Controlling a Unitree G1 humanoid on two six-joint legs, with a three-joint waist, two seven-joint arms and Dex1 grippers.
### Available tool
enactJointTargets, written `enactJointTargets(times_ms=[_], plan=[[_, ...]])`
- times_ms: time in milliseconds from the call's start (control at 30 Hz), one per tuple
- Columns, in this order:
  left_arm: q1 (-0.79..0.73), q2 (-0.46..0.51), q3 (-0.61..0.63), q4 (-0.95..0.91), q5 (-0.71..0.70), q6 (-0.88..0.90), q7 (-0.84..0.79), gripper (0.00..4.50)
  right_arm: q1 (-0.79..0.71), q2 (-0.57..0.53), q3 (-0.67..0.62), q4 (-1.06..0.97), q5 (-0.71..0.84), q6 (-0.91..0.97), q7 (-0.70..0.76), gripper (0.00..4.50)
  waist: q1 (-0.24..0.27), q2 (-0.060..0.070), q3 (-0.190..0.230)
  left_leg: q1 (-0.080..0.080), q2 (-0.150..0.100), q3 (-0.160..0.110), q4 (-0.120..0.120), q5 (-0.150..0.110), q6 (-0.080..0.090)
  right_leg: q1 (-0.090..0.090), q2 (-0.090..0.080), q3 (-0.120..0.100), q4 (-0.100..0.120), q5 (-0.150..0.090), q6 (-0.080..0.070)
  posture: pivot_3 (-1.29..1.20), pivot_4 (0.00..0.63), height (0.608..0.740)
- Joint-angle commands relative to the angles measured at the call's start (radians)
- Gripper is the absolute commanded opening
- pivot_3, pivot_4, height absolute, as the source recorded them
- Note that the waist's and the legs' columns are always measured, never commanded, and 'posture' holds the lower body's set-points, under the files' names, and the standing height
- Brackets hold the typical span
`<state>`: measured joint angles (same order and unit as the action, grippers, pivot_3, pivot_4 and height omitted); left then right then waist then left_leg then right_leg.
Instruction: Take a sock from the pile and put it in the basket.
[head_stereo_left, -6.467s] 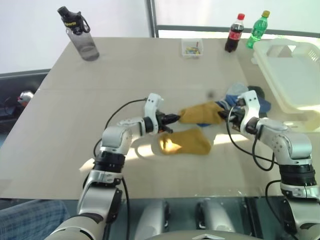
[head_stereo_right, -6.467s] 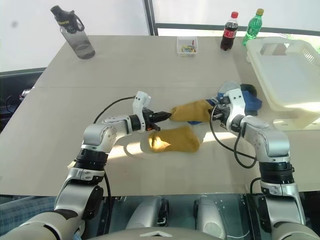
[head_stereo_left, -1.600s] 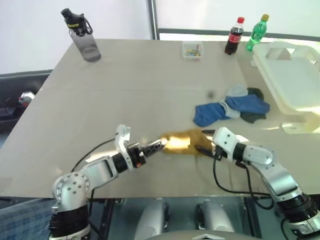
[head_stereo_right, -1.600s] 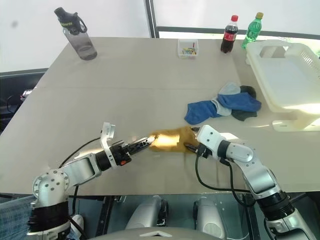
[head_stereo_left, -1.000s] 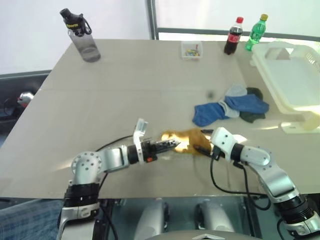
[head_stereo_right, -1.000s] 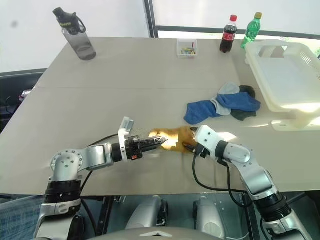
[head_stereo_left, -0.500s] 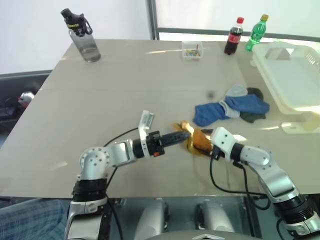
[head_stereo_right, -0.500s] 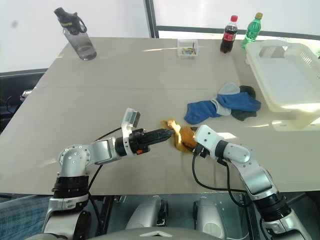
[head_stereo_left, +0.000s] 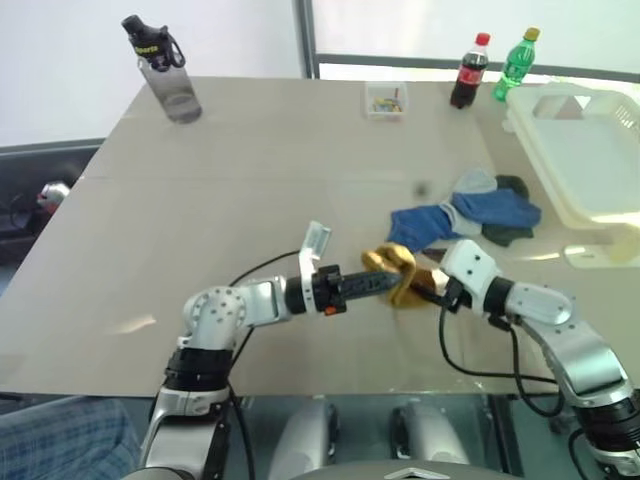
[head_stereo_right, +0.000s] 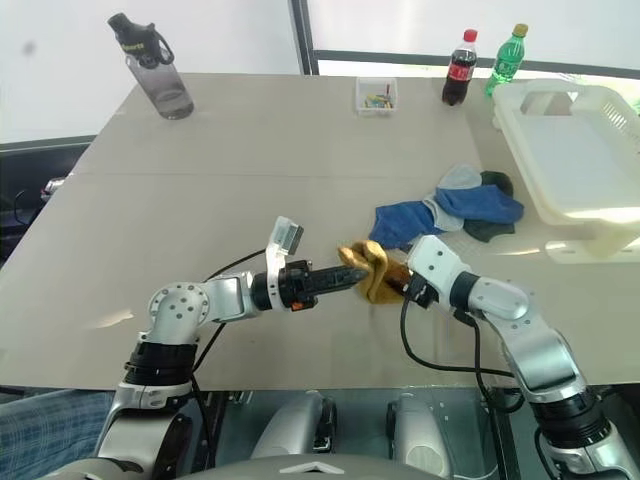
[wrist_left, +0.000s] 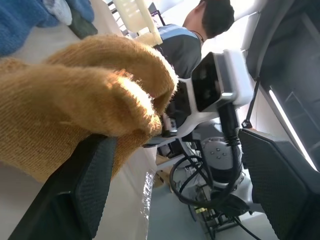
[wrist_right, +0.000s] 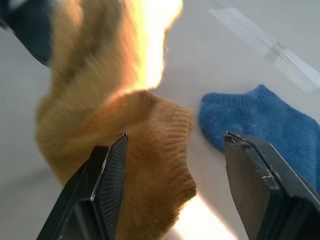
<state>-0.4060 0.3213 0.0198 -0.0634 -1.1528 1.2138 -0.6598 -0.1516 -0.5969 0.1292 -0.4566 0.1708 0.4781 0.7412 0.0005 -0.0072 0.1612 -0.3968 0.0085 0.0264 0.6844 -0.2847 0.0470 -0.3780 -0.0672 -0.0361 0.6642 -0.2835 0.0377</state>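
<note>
Between your two grippers near the table's front edge, the mustard sock (head_stereo_left: 392, 274) lies bunched, both sets of fingers spread wide around it, so close the right gripper (head_stereo_left: 428, 290) firmly before carrying toward the basket (head_stereo_left: 590, 160) far right.

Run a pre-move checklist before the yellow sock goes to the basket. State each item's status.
1. Yellow sock off the table: not ok, it lies there bunched between the two grippers.
2. Left gripper has the sock: cannot tell; in its wrist view the fingers stand wide apart, with the sock lying against one of them.
3. Right gripper closed on the sock: not ok; in its wrist view its fingers stand wide apart with the sock between them.
4. Basket free to receive: ok, nothing seen inside.
5. Way to the basket: not ok for a low sweep, the pile of socks lies between.
6. Bottles out of the way: ok, at the far edge.
</note>
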Motion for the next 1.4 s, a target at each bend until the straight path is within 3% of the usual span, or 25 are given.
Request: enactJointTargets(times_ms=[33,233,567,900,1400], plan=[[-0.018,0.004,-0.011,0.010,0.024,-0.014,-0.052,4.17,0.009,-0.064,-0.114,-0.095,0.105,0.080,0.050,3.11,0.004,0.000,0.000,0.000,0.000,0.000,0.000,0.000,0.000,0.000,0.000,0.000,0.000,0.000,0.000,0.00,0.150,0.740],[-0.041,0.003,-0.034,0.043,0.072,-0.026,-0.119,4.17,-0.014,-0.092,-0.249,-0.101,0.250,0.171,0.053,3.11,0.013,0.000,0.000,-0.001,0.000,-0.001,0.000,0.000,0.000,0.000,0.000,-0.001,0.000,0.000,0.000,0.00,0.150,0.740],[-0.094,-0.027,-0.069,0.112,0.149,-0.056,-0.200,4.17,-0.140,-0.020,-0.239,-0.139,0.436,0.308,-0.025,3.11,0.013,0.000,0.000,-0.002,0.000,-0.001,0.000,0.000,0.001,0.000,0.000,-0.001,0.000,0.000,0.000,0.00,0.150,0.740],[-0.111,-0.043,-0.105,0.132,0.210,-0.067,-0.273,4.17,-0.188,-0.012,-0.131,-0.102,0.395,0.279,-0.049,3.11,0.013,0.000,0.000,-0.003,0.000,-0.002,0.000,0.000,0.001,0.000,0.000,-0.002,-0.001,0.000,0.000,0.00,0.150,0.740],[-0.150,-0.075,-0.140,0.229,0.307,-0.121,-0.342,4.17,-0.212,-0.021,0.028,0.036,0.156,0.163,-0.073,3.11,0.012,0.000,0.000,-0.003,0.000,-0.002,0.000,0.000,0.001,-0.001,0.003,-0.002,-0.001,0.000,0.000,0.00,0.150,0.740]])
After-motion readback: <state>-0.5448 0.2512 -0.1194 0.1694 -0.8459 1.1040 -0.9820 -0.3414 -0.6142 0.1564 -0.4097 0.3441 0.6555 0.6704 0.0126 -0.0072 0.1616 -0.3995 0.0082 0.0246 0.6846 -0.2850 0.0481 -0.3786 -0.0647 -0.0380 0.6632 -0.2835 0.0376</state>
